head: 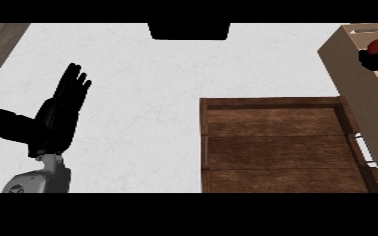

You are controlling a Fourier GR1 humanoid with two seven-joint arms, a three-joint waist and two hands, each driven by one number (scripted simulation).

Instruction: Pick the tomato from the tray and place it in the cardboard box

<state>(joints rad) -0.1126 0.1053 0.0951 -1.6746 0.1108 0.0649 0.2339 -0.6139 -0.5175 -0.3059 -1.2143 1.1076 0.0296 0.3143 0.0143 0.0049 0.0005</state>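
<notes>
Currently the left hand (59, 112) sits at the left over the counter (162, 70), fingers straight, close together, pointing far, holding nothing. Its grey forearm (40, 177) comes in from the near-left edge. A brown wood tray (280, 145) lies near-right on the counter, its right rim just beside the box (345, 75). The box stands at the far right, cut by the view's edge, with a tan wall facing left. Of the tomato (374, 45) only a small red patch shows at the right edge, within the box's outline and well apart from the tray's floor. The right hand (367, 61) is a dark shape on the near side of that patch, touching or overlapping it. It is mostly cut off, so I cannot tell how open it is or whether it has the tomato. A dark block (188, 31) sits at the counter's far edge, middle.
</notes>
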